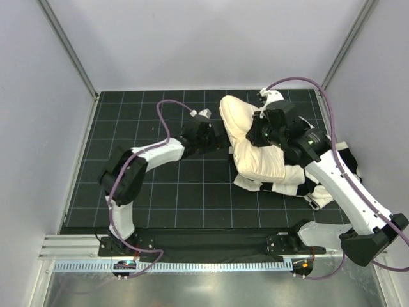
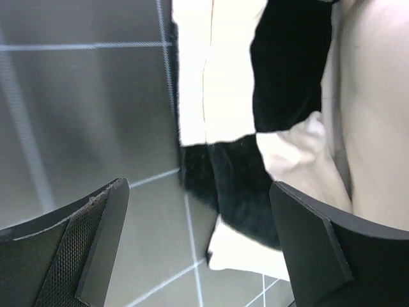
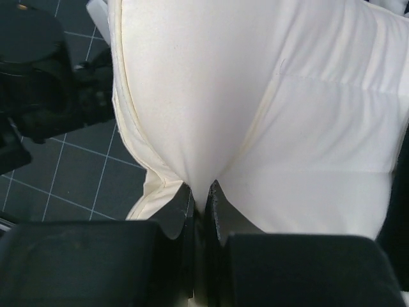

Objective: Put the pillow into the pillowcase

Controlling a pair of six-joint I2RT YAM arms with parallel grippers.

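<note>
No text, label, brand, number or sign can be read in any of the three views.

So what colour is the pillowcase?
The pillowcase has big black and white checks. The left wrist view shows them best.
</note>
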